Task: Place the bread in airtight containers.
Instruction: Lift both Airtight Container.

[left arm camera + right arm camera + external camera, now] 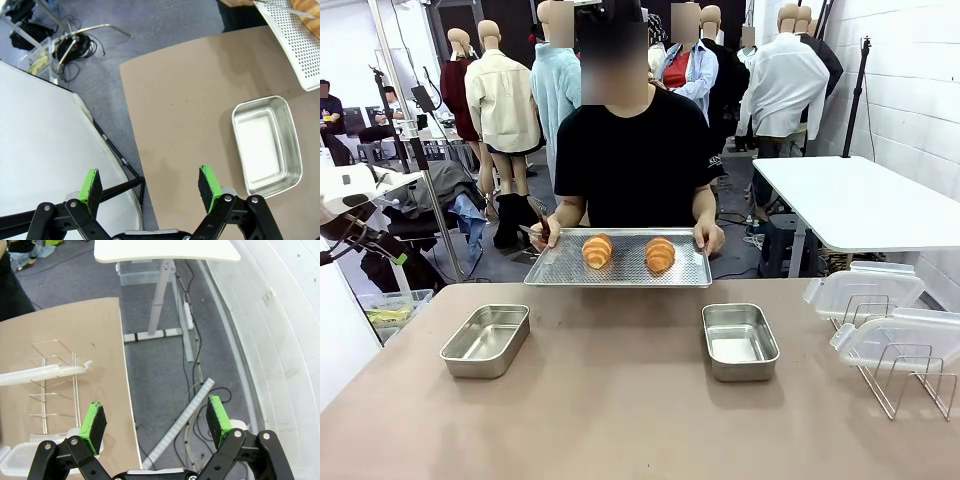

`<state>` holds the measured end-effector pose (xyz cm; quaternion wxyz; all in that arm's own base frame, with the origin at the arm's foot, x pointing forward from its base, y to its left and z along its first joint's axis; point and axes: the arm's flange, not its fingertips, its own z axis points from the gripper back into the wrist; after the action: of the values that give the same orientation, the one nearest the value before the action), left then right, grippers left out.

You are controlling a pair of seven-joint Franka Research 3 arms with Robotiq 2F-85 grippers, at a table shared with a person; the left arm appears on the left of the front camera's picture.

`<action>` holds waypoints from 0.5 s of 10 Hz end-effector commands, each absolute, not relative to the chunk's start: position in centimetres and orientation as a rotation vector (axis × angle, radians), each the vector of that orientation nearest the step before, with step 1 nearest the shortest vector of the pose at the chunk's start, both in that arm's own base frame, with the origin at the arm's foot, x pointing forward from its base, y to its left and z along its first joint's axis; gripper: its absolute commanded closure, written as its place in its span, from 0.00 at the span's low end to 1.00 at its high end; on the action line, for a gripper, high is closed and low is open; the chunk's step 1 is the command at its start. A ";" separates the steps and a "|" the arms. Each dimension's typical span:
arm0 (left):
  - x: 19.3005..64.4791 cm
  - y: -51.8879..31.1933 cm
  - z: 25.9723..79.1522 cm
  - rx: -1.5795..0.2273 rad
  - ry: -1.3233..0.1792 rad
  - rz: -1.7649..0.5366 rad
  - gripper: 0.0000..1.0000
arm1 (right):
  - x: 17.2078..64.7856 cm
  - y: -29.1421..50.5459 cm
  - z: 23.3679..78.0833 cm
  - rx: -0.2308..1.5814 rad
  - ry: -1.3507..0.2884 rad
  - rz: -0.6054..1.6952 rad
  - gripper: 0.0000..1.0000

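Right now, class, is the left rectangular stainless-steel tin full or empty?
Empty: the tin shows only its bare metal floor.

Upper right of my left wrist view: the tray (295,45) runs off the frame, one bread roll (310,5) a mere corner sliver. Lower left, right wrist view: a lid (20,462), cropped.
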<state>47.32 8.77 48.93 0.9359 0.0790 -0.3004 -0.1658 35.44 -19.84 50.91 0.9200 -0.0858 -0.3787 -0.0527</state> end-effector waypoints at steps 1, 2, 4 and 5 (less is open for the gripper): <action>46.9 9.1 48.9 0.164 -0.615 -0.346 0.00 | 35.4 -19.8 50.9 -0.178 -0.773 -0.103 0.00; 46.9 9.1 48.9 0.164 -0.615 -0.346 0.00 | 35.4 -19.8 50.9 -0.178 -0.773 -0.103 0.00; 46.9 9.1 48.9 0.164 -0.615 -0.346 0.00 | 35.4 -19.8 50.9 -0.178 -0.773 -0.103 0.00; 46.9 9.1 48.9 0.164 -0.615 -0.346 0.00 | 35.4 -19.8 50.9 -0.178 -0.773 -0.103 0.00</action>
<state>47.32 8.77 48.93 0.9359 0.0790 -0.3004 -0.1658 35.44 -19.84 50.91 0.9200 -0.0858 -0.3787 -0.0527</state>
